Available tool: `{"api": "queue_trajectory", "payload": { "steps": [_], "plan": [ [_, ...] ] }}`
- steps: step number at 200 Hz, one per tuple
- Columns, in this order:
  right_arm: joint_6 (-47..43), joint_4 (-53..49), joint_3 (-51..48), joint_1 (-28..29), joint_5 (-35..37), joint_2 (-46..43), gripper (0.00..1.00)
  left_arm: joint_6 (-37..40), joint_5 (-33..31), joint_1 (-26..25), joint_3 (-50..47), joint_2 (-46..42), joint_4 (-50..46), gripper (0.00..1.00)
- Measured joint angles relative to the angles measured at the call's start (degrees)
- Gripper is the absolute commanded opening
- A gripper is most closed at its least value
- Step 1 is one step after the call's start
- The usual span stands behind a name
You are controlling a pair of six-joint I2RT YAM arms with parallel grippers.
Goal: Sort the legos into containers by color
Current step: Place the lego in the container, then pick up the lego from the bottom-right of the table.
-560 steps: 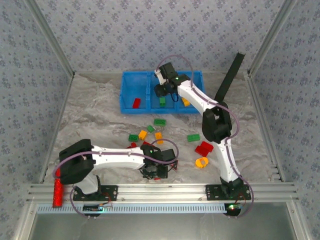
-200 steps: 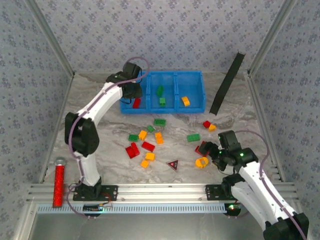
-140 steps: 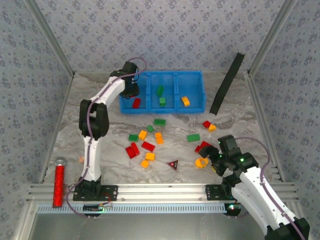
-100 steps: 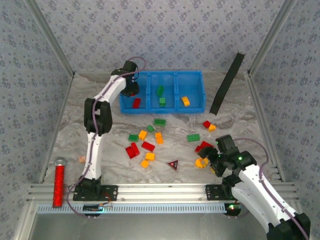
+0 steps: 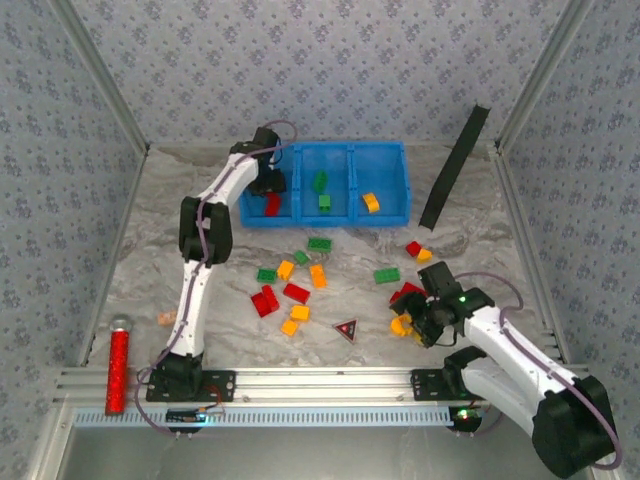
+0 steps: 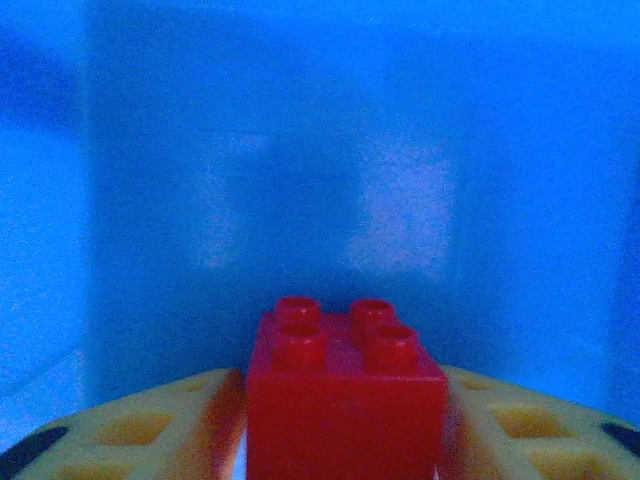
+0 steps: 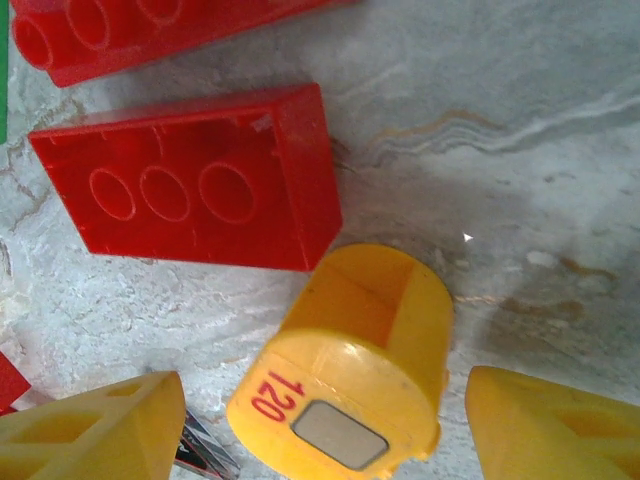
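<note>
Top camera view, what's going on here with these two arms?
They are sorting bricks by color into the blue tray. The left gripper holds a red brick over the tray's left compartment. The right gripper is open around the yellow ring-shaped piece on the table, not yet gripping it. Many loose bricks lie between the arms.

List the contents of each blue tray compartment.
Left: one red brick; the left claw, gripping a second red brick, covers the rest. Middle: two green bricks. Right: one orange brick.
</note>
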Motion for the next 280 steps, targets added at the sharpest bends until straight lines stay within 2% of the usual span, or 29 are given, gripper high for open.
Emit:
{"api": "queue_trajectory", "payload": {
  "steps": [36,61,89,128,184,219,280],
  "plan": [
    [-0.3,4.2,-0.4,0.0,0.6,4.3,0.67,0.5,0.9,0.2,1.2,0.0,-1.0,0.61],
    [-1.0,3.7,0.4,0.3,1.0,6.7,0.62,1.2,1.1,0.2,1.4,0.0,-1.7,0.61],
    [-2.5,2.6,1.6,0.4,1.2,9.2,0.5,2.1,1.1,0.2,0.4,-1.4,-2.3,0.62],
    [-5.9,1.5,3.6,1.4,1.3,12.7,0.38,4.1,1.9,0.1,-6.1,-10.2,-1.8,0.64],
    [-14.9,-0.3,8.4,3.0,2.9,17.9,0.33,6.8,2.0,0.3,-10.3,-24.6,-1.3,0.67],
    [-22.4,-3.7,19.1,3.1,6.3,21.2,0.32,7.5,1.7,0.2,-16.8,-32.5,-1.5,0.69],
    [-37.3,-8.2,44.9,1.4,12.1,32.8,0.31,8.5,0.4,-0.6,-37.8,-48.0,-2.5,0.71]
  ]
}}
